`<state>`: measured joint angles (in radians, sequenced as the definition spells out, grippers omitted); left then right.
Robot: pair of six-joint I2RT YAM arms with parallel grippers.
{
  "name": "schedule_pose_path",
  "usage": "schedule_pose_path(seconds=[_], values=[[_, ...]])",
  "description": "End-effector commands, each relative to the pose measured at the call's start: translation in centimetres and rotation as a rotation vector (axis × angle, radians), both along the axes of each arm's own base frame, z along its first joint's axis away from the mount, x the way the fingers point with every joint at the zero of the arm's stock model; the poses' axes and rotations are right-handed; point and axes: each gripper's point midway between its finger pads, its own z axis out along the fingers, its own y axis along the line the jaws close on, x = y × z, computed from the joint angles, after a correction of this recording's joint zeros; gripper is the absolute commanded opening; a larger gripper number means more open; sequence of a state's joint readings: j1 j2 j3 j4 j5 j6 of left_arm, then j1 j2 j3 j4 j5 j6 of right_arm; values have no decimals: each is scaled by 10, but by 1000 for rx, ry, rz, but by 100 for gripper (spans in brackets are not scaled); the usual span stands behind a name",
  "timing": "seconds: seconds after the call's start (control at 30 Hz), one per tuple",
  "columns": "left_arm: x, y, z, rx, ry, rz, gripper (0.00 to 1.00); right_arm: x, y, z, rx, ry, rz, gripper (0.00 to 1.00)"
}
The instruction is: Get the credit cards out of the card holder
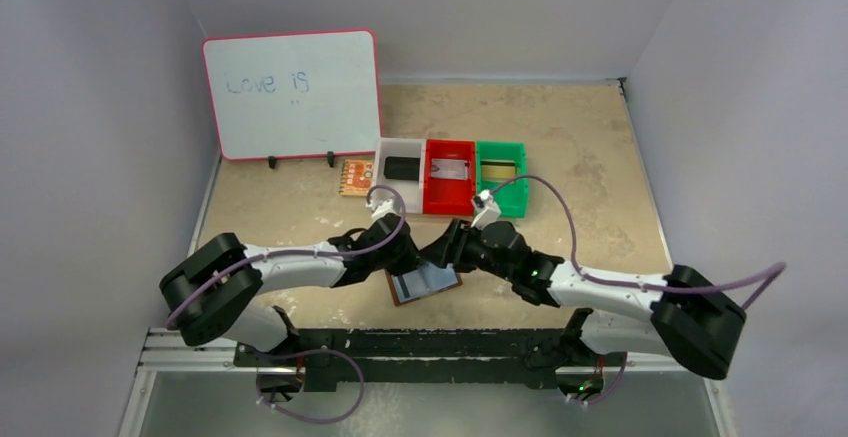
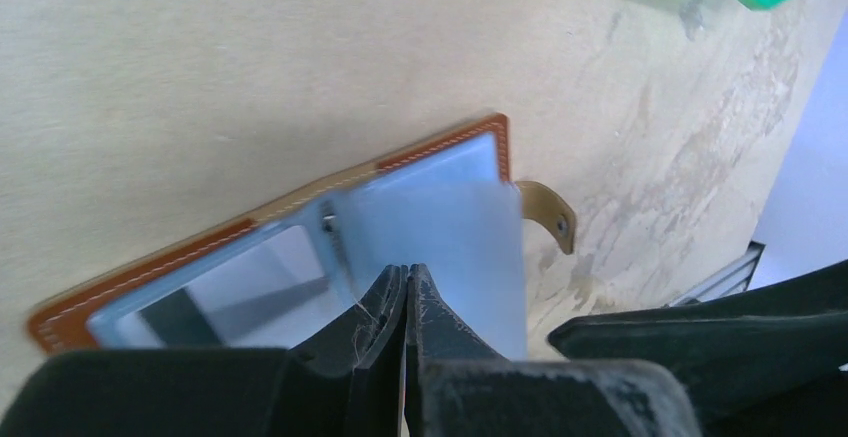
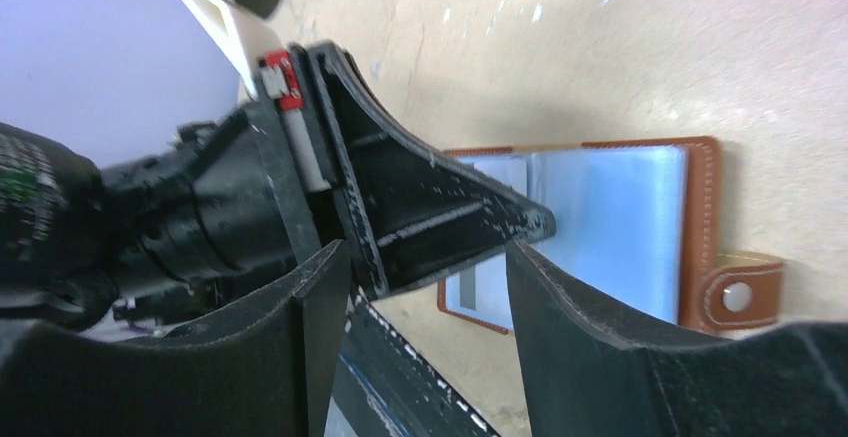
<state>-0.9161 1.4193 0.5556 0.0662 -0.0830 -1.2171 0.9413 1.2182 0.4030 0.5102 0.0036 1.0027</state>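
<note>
The card holder (image 1: 425,285) lies open on the table between the two arms, brown leather outside, pale blue-grey panels (image 2: 440,227) up. Its closing tab (image 3: 738,295) sticks out at one side. My left gripper (image 2: 408,269) is shut, its tips down on the panel near the fold; whether they pinch anything thin I cannot tell. My right gripper (image 3: 420,287) hovers open just beside it over the holder's far edge, nothing between its fingers. A grey strip (image 3: 468,287) shows through one pocket. I cannot pick out the credit cards for certain.
Behind the holder stand a white bin (image 1: 402,169), a red bin (image 1: 449,197) and a green bin (image 1: 512,195), each with a flat item inside. An orange patterned notebook (image 1: 356,177) lies left of them. A whiteboard (image 1: 290,92) leans at the back left.
</note>
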Motion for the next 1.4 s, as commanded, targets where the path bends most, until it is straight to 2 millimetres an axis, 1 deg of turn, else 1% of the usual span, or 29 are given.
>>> schedule_pose_path(seconds=[0.0, 0.03, 0.1, 0.2, 0.27, 0.37, 0.47, 0.57, 0.63, 0.7, 0.73, 0.77, 0.83, 0.9, 0.93, 1.03, 1.13, 1.23, 1.37], values=[[4, -34, 20, -57, -56, -93, 0, 12, -29, 8, -27, -17, -156, 62], [3, -37, 19, -51, -52, -101, 0, 12, -34, 13, -13, -25, -174, 63], [2, -42, 11, -35, -31, -116, 0, 10, -41, 16, 3, -32, -194, 64], [0, -38, -5, 26, 1, -107, 0, 7, -47, 16, 23, -33, -208, 65], [1, -32, -3, 46, -16, -89, 0, 6, -48, 13, 22, -23, -209, 63], [7, -20, 14, 59, -72, -46, 0, 5, -46, 8, 8, -6, -199, 57], [13, -2, 34, 87, -133, 5, 0, 4, -37, 7, -5, -7, -159, 52], [17, 20, 47, 129, -174, 71, 1, 4, -23, 9, -13, -13, -98, 48], [17, 39, 52, 167, -187, 127, 1, 3, -13, 8, -22, -11, -54, 45], [14, 58, 50, 203, -186, 176, 3, 3, -3, 9, -24, -14, -7, 42], [12, 65, 49, 212, -183, 194, 3, 2, 2, 5, -33, -9, 16, 40], [9, 71, 49, 213, -180, 207, 4, 3, 6, 4, -38, -9, 32, 39], [4, 76, 50, 190, -173, 215, 8, 5, 13, 1, -54, -27, 60, 37], [-3, 75, 48, 150, -161, 199, 13, 6, 19, -6, -67, -17, 85, 36], [-7, 73, 47, 126, -153, 184, 15, 3, 23, -11, -71, -2, 110, 35], [-17, 60, 44, 60, -120, 126, 19, -5, 32, -24, -73, 47, 168, 32], [-24, 48, 38, 26, -87, 76, 20, -9, 37, -38, -98, 99, 198, 31], [-27, 40, 33, 11, -66, 38, 20, -12, 39, -52, -129, 135, 218, 28], [-30, 37, 26, 19, -52, 13, 21, -14, 38, -58, -142, 158, 218, 28]])
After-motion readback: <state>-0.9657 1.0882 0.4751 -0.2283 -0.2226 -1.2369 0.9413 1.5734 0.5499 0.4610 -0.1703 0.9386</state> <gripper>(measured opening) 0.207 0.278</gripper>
